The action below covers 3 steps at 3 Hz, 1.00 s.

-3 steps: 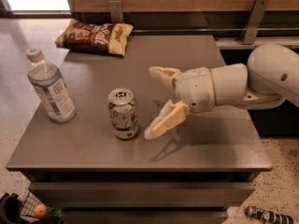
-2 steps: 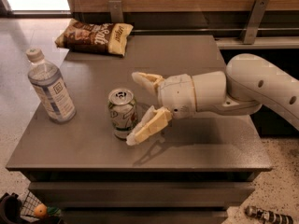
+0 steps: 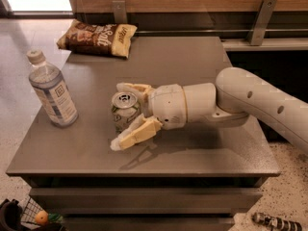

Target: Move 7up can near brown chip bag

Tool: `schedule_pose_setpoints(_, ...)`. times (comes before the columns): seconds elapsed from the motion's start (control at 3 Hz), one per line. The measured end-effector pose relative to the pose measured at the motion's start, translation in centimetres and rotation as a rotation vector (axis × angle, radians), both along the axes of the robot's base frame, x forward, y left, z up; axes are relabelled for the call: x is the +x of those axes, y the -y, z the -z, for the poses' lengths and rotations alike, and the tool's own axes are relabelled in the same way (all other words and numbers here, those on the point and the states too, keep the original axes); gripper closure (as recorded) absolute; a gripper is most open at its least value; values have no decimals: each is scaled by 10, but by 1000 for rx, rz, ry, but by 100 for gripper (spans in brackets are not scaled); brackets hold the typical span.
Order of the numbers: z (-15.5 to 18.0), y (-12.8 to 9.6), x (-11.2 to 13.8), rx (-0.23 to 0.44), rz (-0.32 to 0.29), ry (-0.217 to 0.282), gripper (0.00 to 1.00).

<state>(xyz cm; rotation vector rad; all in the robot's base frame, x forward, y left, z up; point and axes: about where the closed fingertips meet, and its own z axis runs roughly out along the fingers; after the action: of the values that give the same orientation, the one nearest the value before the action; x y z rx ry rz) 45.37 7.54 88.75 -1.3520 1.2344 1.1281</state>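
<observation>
The 7up can (image 3: 124,110) stands upright near the front middle of the grey table (image 3: 192,66), its silver top showing. My gripper (image 3: 120,115) reaches in from the right and is open, with one cream finger (image 3: 131,88) behind the can and the other (image 3: 134,134) in front of it, so the can sits between them. The fingers look close to the can but not closed on it. The brown chip bag (image 3: 97,36) lies flat at the table's far left corner, well away from the can.
A clear water bottle (image 3: 52,91) with a white cap stands at the table's left edge, left of the can. A wooden wall with metal brackets (image 3: 260,20) runs behind the table. Small objects lie on the floor at the bottom left (image 3: 42,218) and bottom right (image 3: 274,221).
My gripper has moved left across the table toward the can. Its open fingers now straddle the can, where before they were to its right. The can has not moved.
</observation>
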Motion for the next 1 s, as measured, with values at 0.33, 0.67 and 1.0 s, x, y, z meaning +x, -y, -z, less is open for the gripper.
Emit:
schedule_pose_setpoints(0.33, -1, -1, -1, -2, -3, 1, 38)
schedule_pose_setpoints(0.67, -1, -3, -2, -3, -7, 2, 61)
schedule_pose_setpoints(1.0, -2, -5, -3, -3, -11, 3, 85)
